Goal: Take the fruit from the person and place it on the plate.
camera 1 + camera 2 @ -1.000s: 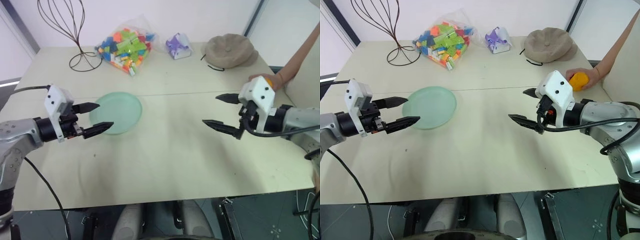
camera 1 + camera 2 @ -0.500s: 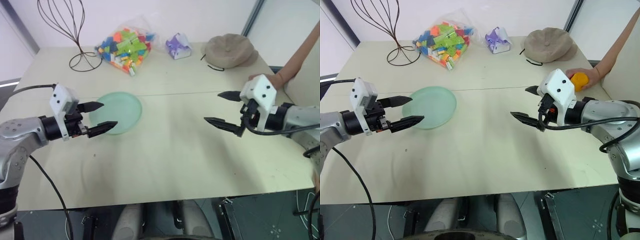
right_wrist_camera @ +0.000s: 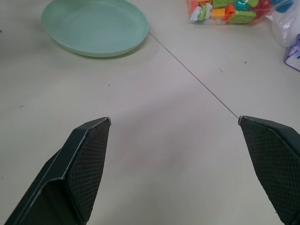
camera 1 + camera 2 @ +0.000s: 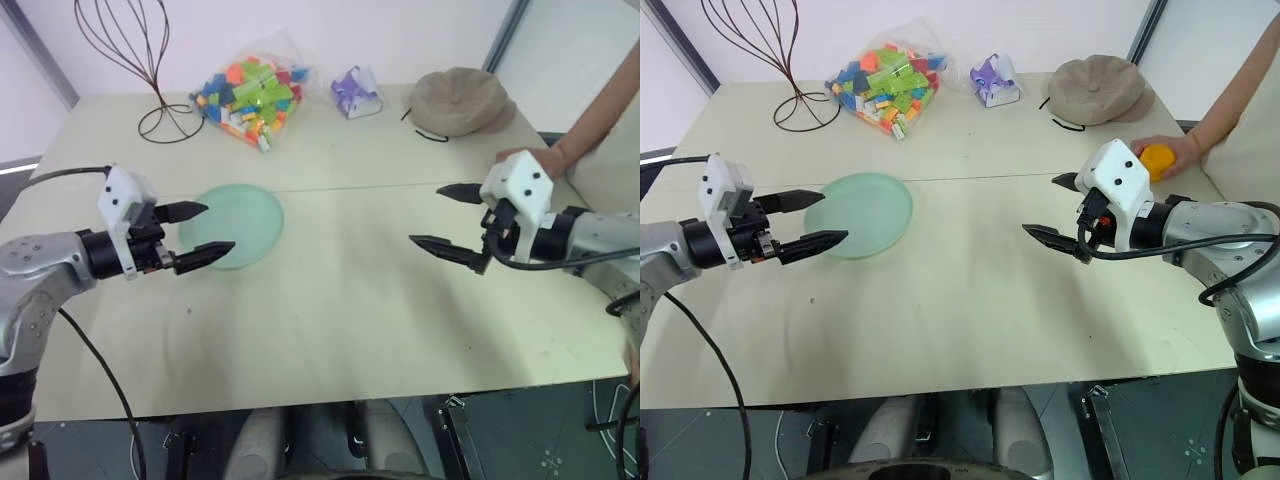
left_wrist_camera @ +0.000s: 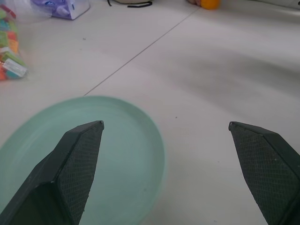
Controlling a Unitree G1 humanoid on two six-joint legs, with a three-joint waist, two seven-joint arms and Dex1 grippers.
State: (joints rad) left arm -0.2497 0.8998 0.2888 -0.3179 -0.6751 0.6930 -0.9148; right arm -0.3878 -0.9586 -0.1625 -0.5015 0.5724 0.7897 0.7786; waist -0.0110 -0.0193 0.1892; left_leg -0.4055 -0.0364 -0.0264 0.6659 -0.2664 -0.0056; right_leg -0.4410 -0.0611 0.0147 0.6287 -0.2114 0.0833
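Comparing with a second ago, we find almost no change: our left gripper (image 4: 810, 220) has crept slightly nearer the plate (image 4: 862, 212) by the table's (image 4: 970, 310) left edge, jaws spread and empty. Our right gripper (image 4: 1052, 208) also stays spread. The fruit (image 4: 1157, 160) remains in the person's hand (image 4: 1175, 152) at the right edge, so no handover yet.

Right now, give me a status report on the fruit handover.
Left end effector open, empty, at the plate. Right end effector open, empty. Fruit in the person's hand on the table's far right edge, behind the right wrist. Nothing in the way.
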